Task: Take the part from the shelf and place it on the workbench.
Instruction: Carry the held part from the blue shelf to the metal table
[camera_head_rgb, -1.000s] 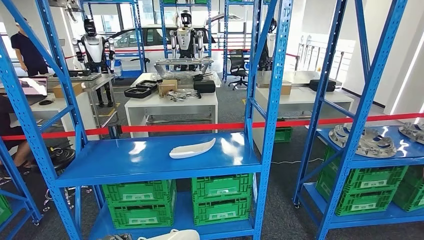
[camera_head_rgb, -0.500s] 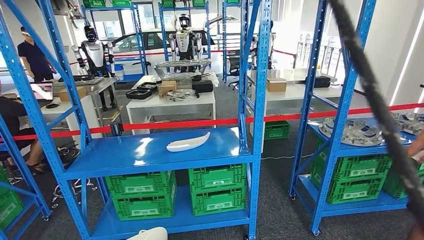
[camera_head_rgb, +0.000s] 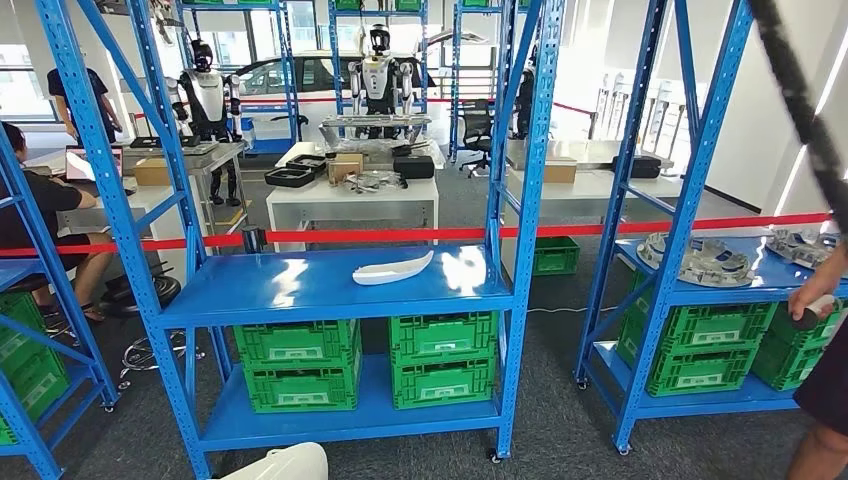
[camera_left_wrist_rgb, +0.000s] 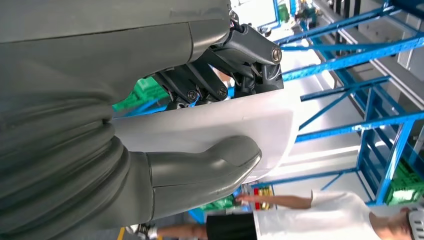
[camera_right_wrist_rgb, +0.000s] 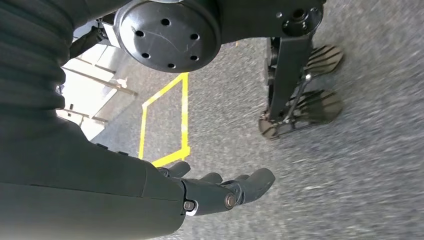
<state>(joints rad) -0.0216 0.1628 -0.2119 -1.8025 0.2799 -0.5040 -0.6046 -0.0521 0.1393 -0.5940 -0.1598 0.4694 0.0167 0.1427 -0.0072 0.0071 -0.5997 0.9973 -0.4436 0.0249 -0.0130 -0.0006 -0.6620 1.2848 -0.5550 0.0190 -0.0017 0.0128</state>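
At the bottom edge of the head view, the white part (camera_head_rgb: 278, 464) pokes up in front of the blue shelf (camera_head_rgb: 330, 290); the left wrist view shows the left hand (camera_left_wrist_rgb: 210, 125) grasping this part (camera_left_wrist_rgb: 210, 125), with the thick grey thumb (camera_left_wrist_rgb: 215, 162) pressed across one face and the dark fingers (camera_left_wrist_rgb: 200, 85) hooked over the opposite edge. The right hand (camera_right_wrist_rgb: 220, 192) hangs low over grey carpet (camera_right_wrist_rgb: 350, 175) near a yellow floor line (camera_right_wrist_rgb: 186, 115), holding nothing, its fingers loosely extended and slightly apart. On the middle level of the shelf lies another white curved part (camera_head_rgb: 392, 268), with green crates (camera_head_rgb: 298, 365) stacked on the level beneath. A red tape (camera_head_rgb: 400, 236) runs across behind the shelf, and beyond it stands a white desk (camera_head_rgb: 350, 200) carrying boxes and trays. A second blue rack (camera_head_rgb: 700, 280) to the right holds grey metal castings (camera_head_rgb: 700, 262). A person's hand (camera_head_rgb: 815, 293) comes in at the right edge, and a seated person (camera_head_rgb: 40, 215) is at the left
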